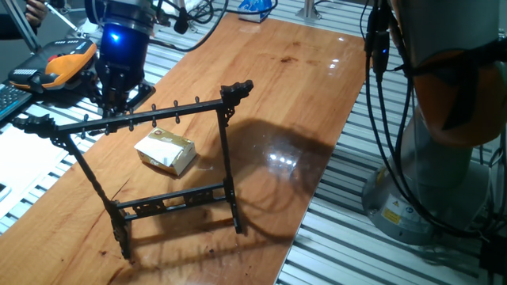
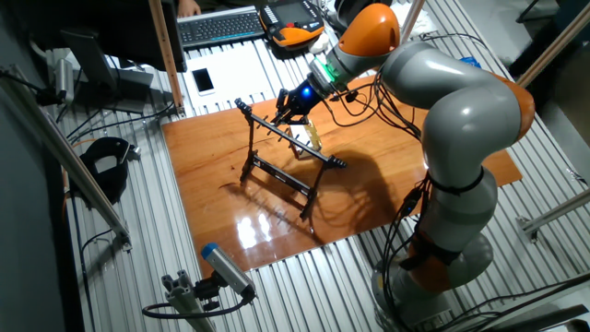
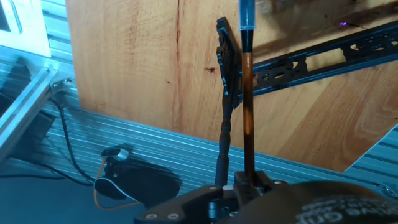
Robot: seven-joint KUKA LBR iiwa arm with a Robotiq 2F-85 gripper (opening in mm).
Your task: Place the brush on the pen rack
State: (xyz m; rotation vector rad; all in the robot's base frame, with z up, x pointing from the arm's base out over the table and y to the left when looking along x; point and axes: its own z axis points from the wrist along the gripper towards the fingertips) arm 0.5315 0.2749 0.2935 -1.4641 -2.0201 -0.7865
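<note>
Brush (image 3: 247,93) is pinched tight in my end effector (image 3: 244,182), pointing out sideways across the fingers, right beside the top bar of the pen rack (image 1: 150,117) near its far end, close to the hooks.

Pen rack (image 1: 150,119): black all over, carved fretwork pattern on lower crossbar + ends. Brush (image 3: 247,106) at centre of hand view: glossy dark reddish-brown handle, blue section w/ black band at top of frame. Gripper (image 1: 117,96), upper left of one fixed view: black, w/ bright blue light glowing above it. Table (image 1: 317,103): warm orange-brown wood, darker grain streaks, glossy white glare spots. Small box (image 1: 165,150) in left-centre: tan/cream cardboard, white label on top. Arm (image 2: 461,111), right of other fixed view: grey segments w/ orange joints, green ring nr wrist. Surrounding bench: silver ribbed aluminium. Orange-black device (image 1: 67,62) at upper left.
</note>
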